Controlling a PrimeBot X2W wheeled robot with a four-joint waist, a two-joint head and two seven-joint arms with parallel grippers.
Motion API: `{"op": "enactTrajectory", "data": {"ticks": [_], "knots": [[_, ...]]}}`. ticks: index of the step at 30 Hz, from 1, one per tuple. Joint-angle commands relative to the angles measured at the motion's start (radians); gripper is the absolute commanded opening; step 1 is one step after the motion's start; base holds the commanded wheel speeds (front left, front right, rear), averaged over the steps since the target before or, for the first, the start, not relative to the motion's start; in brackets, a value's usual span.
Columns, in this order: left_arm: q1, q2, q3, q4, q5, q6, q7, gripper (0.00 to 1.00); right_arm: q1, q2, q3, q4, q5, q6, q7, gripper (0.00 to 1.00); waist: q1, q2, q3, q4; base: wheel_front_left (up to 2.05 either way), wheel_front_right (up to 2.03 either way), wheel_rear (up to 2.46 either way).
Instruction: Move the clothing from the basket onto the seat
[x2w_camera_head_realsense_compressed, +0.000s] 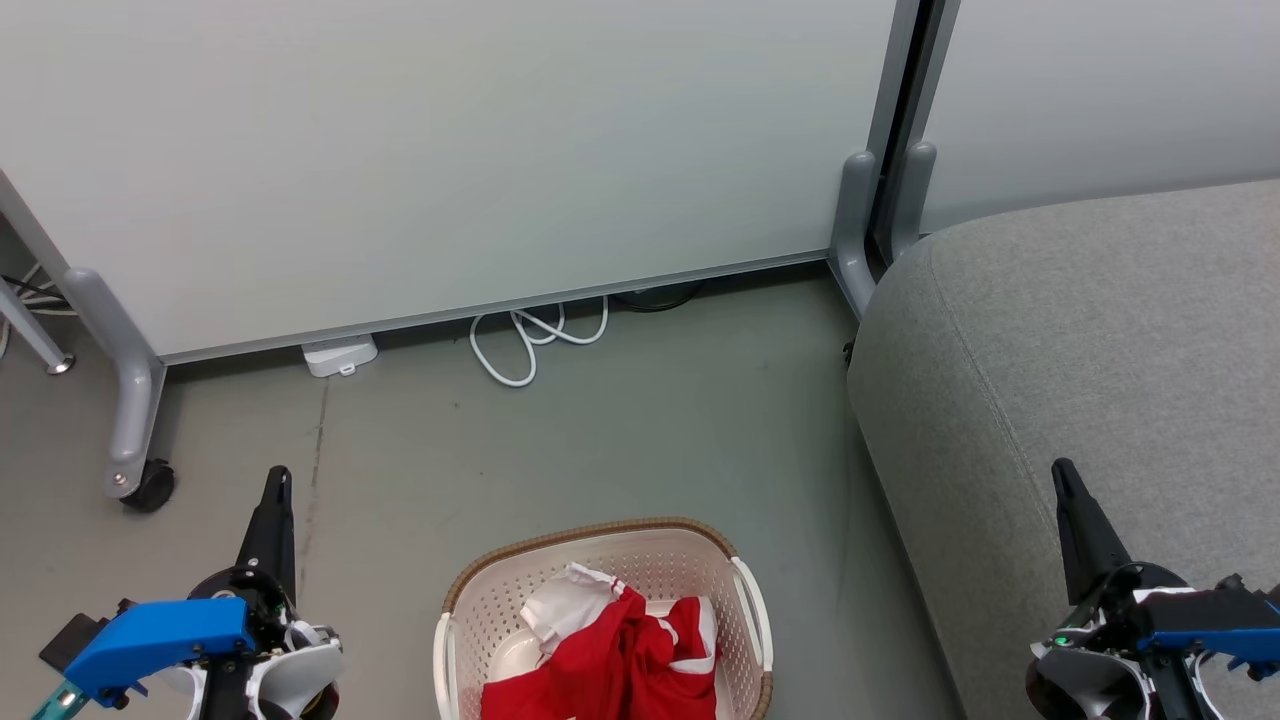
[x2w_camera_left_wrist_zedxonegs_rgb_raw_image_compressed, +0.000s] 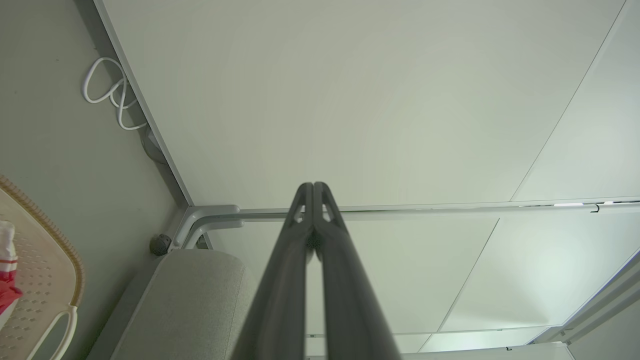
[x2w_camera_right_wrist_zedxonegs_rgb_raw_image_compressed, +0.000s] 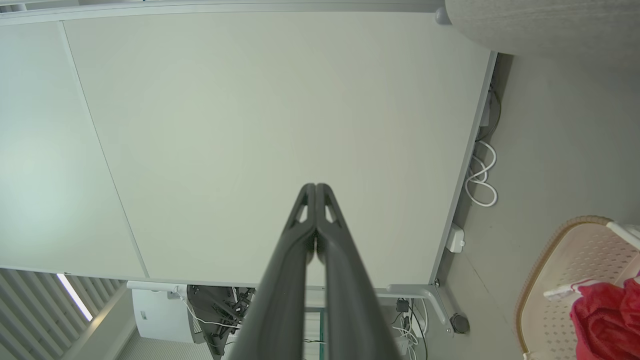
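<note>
Grippers first, low in our head view: left gripper (x2w_camera_head_realsense_compressed: 277, 485) at seven o'clock, right gripper (x2w_camera_head_realsense_compressed: 1066, 480) at five, each with its fingers pressed together and carrying nothing. Between them, at six o'clock, sits the basket (x2w_camera_head_realsense_compressed: 590, 530) with the red clothing (x2w_camera_head_realsense_compressed: 610, 660) heaped inside. The seat (x2w_camera_head_realsense_compressed: 1100, 330) spreads out at three o'clock.

Over to the left wrist view: fingers tip to tip, basket at eight o'clock, white cable (x2w_camera_left_wrist_zedxonegs_rgb_raw_image_compressed: 107, 95) at ten. Right wrist view: another closed pair, basket and clothing at four o'clock.

We judge the first pick hasn't begun. Next, one arm must swing over the basket, spread its fingers and drop onto the heap.
</note>
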Motion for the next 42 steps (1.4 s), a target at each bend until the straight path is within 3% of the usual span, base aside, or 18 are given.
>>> {"op": "enactTrajectory", "data": {"ticks": [1,13,14,15,16,17,18,24,30,42], "knots": [[-0.009,-0.001,0.001,-0.004,-0.002,-0.002,0.003,0.0,-0.01,-0.005,-0.001,-0.002,0.003,0.0,0.002,0.0,0.0,-0.0001,0.0,0.0,0.0,0.0,0.0],[-0.009,-0.001,0.001,-0.004,-0.002,-0.002,0.003,0.0,-0.01,-0.005,-0.001,-0.002,0.003,0.0,0.002,0.0,0.0,-0.0001,0.0,0.0,0.0,0.0,0.0],[0.001,0.0,0.0,0.003,0.0,0.0,-0.001,1.0,0.002,0.001,0.0,0.003,0.0,0.0,0.0,1.0,0.0001,-0.0001,0.0,0.0,0.0,0.0,0.0],[0.007,-0.001,-0.001,0.009,0.0,0.0,-0.002,1.0,0.007,0.002,0.002,0.009,0.0,0.0,-0.001,1.0,0.0,-0.0001,0.0,0.0,0.0,0.0,0.0],[0.017,-0.003,-0.001,0.019,0.001,0.0,-0.002,0.0,0.015,0.003,0.003,0.019,0.0,0.0,-0.001,0.0,0.0001,-0.0001,0.0,0.0,0.0,0.0,0.0],[0.029,-0.006,-0.002,0.028,0.001,0.0,-0.002,0.0,0.022,0.005,0.003,0.029,0.0,-0.001,-0.001,0.0,0.0,-0.0001,0.0,0.0,0.0,0.0,0.0],[0.036,-0.007,-0.003,0.034,0.002,0.0,-0.004,1.0,0.027,0.006,0.005,0.033,0.0,-0.001,-0.003,1.0,0.0,-0.0001,0.0,0.0,0.0,0.0,0.0],[0.031,-0.007,-0.025,0.031,0.028,0.002,-0.036,1.0,0.026,0.005,0.03,0.02,-0.011,-0.001,-0.035,1.0,0.0,-0.0001,0.0,0.0,0.0,0.0,0.0],[0.026,-0.006,-0.041,0.022,0.12,0.018,-0.065,1.0,0.023,0.004,0.037,0.017,-0.077,-0.001,-0.064,1.0,0.0,-0.0001,0.0,0.001,0.0,0.0,0.0],[0.024,-0.004,-0.087,-0.012,0.434,0.048,-0.121,1.0,0.012,0.003,0.049,0.013,-0.4,-0.001,-0.121,1.0,0.0,-0.0001,0.002,0.003,0.0,0.0,0.0]]}}
